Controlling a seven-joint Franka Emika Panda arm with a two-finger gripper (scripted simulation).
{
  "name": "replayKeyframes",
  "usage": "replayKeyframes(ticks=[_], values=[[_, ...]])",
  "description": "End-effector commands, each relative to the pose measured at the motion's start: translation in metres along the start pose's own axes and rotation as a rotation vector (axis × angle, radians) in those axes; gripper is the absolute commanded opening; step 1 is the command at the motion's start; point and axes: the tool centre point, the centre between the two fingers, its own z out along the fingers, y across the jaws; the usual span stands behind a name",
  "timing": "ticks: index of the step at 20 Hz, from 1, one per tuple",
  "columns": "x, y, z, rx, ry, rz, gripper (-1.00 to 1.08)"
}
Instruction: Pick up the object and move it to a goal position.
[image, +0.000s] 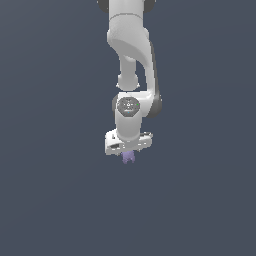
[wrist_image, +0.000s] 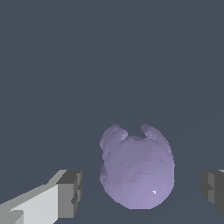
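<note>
The object (image: 128, 157) is a tiny pale purple rounded lump with small nubs, sitting on the dark grey floor directly under the white arm's hand. In the wrist view the object (wrist_image: 138, 170) lies between the two dark finger pads (wrist_image: 70, 192), with a visible gap on each side. My gripper (image: 128, 153) is lowered around it and stands open, touching it on neither side. In the exterior view the hand body hides the fingers and the top of the lump.
Plain dark grey floor (image: 50, 200) surrounds the arm on all sides. No other objects, containers or edges show in either view.
</note>
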Motion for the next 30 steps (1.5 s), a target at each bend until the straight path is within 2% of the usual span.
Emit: replayKeyframes(ticks=[1, 7, 8, 21, 30], values=[[0.0, 0.0, 0.013, 0.0, 0.0, -0.001, 1.0], [0.001, 0.0, 0.024, 0.0, 0.001, -0.001, 1.0], [0.001, 0.0, 0.024, 0.0, 0.001, -0.001, -1.0], [0.0, 0.001, 0.021, 0.0, 0.001, -0.001, -1.0], [-0.015, 0.015, -0.01, 0.0, 0.001, -0.001, -1.0]])
